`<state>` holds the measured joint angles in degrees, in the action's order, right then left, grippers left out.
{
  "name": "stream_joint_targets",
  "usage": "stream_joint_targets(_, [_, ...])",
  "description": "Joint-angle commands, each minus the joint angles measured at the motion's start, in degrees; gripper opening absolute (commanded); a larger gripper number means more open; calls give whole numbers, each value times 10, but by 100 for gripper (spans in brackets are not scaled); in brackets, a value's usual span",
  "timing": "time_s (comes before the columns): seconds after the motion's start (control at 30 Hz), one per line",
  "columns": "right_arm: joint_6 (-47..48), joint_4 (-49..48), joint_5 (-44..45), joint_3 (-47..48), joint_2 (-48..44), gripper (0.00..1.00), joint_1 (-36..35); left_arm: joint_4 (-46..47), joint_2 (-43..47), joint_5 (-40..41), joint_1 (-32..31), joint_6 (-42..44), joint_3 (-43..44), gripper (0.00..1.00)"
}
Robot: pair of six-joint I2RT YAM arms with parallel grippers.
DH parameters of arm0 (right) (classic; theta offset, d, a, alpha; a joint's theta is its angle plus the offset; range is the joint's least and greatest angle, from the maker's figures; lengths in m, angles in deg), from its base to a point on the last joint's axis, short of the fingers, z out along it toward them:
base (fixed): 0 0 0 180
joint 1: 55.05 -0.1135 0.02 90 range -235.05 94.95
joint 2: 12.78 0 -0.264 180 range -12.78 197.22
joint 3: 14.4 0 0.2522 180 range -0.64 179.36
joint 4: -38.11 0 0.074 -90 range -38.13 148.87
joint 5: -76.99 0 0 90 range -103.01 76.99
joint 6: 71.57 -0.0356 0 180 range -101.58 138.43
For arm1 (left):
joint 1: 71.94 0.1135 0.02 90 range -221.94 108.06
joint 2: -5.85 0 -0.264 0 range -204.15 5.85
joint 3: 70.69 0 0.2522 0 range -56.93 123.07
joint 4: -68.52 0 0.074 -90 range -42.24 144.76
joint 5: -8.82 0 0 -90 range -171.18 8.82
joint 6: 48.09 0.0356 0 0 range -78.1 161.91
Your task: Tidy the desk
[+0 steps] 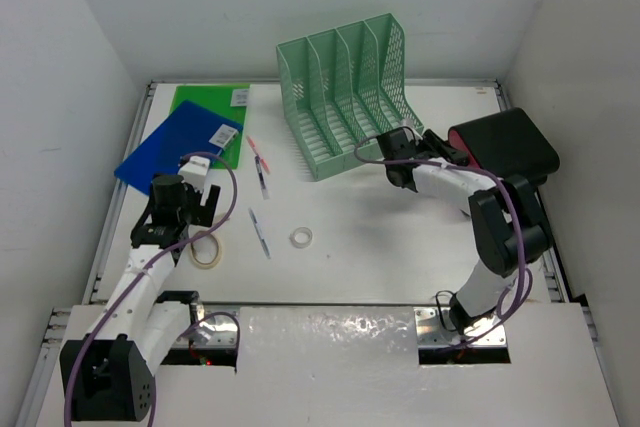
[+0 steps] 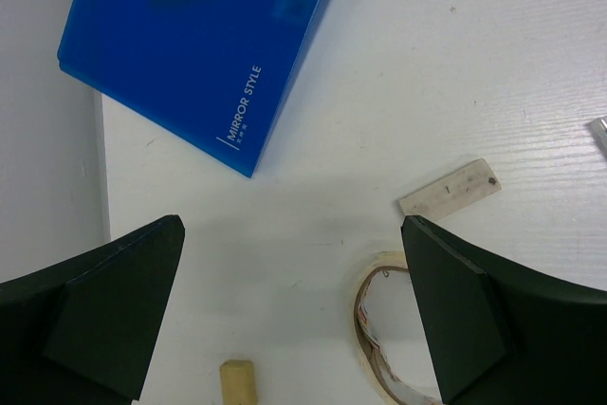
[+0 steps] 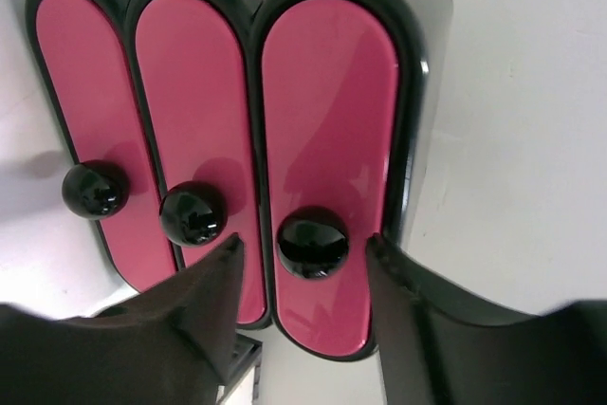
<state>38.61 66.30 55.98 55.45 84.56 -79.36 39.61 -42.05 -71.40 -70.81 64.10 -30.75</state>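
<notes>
The desk [image 1: 400,247] is a white tabletop carrying scattered items. At the right rear stands a black drawer unit [image 1: 510,142] with three pink drawer fronts and black knobs. My right gripper [image 3: 303,242] is open, one finger on each side of the rightmost knob [image 3: 313,244], with a gap on both sides. In the top view that gripper [image 1: 440,152] is at the unit's front. My left gripper [image 2: 292,234] is wide open and holds nothing, low over the desk beside a masking tape ring [image 2: 379,329]. In the top view it [image 1: 195,209] hangs near a blue folder [image 1: 180,142].
A mint-green mesh file rack [image 1: 345,97] stands at the back centre. A green folder [image 1: 210,105] lies under the blue one. Three pens [image 1: 262,172] [image 1: 260,232] and a small tape roll [image 1: 301,237] lie mid-desk. A cream stub [image 2: 237,384] and a pale label strip [image 2: 450,188] lie by the left gripper.
</notes>
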Motion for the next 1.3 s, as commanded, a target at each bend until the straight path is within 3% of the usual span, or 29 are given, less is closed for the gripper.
stream_joint_targets(0.0, [-11, -3, 4, 24, 7, 50, 9, 24, 6, -6, 5, -4, 11, 99])
stream_joint_targets(0.27, [-2, -23, 26, 17, 20, 44, 9, 22, 6, -6, 5, -4, 12, 99])
stream_joint_targets(0.47, [1, -35, 28, 12, 19, 23, 9, 22, 5, -6, 5, -4, 12, 99])
stream_joint_targets(0.53, [0, -35, 31, 12, 17, 11, 9, 23, 6, -5, 5, -4, 12, 99])
stream_joint_targets(0.67, [-22, -10, 34, 22, 9, 4, -3, 22, 6, -5, 5, -4, 12, 99])
stream_joint_targets(0.93, [-55, 29, 64, 38, 9, 3, -85, 23, 10, 0, 5, -7, 13, 99])
stream_joint_targets(1.27, [-94, 61, 46, 39, 27, 7, -93, 21, 16, 1, 5, -6, 12, 99])
